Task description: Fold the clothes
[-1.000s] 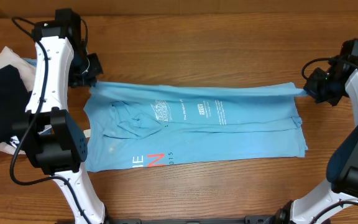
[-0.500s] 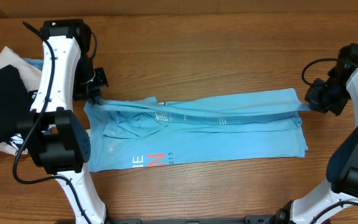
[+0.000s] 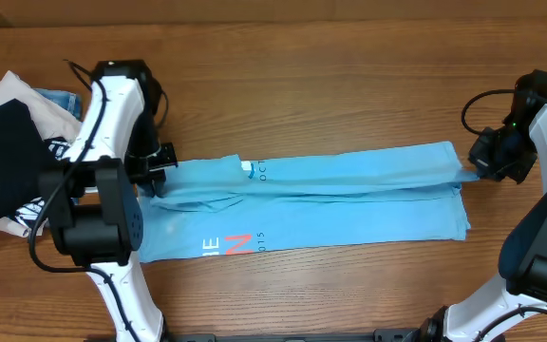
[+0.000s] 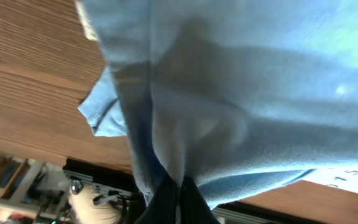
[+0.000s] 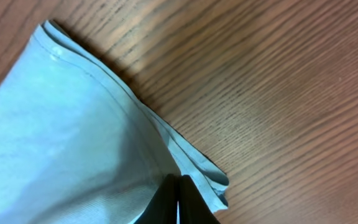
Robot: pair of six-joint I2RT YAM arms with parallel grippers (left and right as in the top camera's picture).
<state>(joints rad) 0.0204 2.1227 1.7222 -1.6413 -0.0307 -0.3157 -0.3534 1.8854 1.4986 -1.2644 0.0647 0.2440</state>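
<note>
The clothes (image 3: 330, 204), a sky-blue T-shirt with white and red lettering, lie stretched across the middle of the table in a long band, the far edge doubled toward the near one. My left gripper (image 3: 157, 169) is shut on the shirt's left end, and the cloth (image 4: 229, 112) hangs from the fingers (image 4: 178, 200) in the left wrist view. At the right end my right gripper (image 3: 480, 167) is shut on the layered hem corner (image 5: 207, 180), close above the wood.
A pile of other garments sits at the far left: a black one (image 3: 3, 166) over beige cloth (image 3: 27, 95) and a bit of denim (image 3: 60, 98). Bare wooden table (image 3: 330, 76) surrounds the shirt.
Both grippers have carried the shirt's far edge toward the near side. The fold has come down over the printed chest, and the band is now narrower.
</note>
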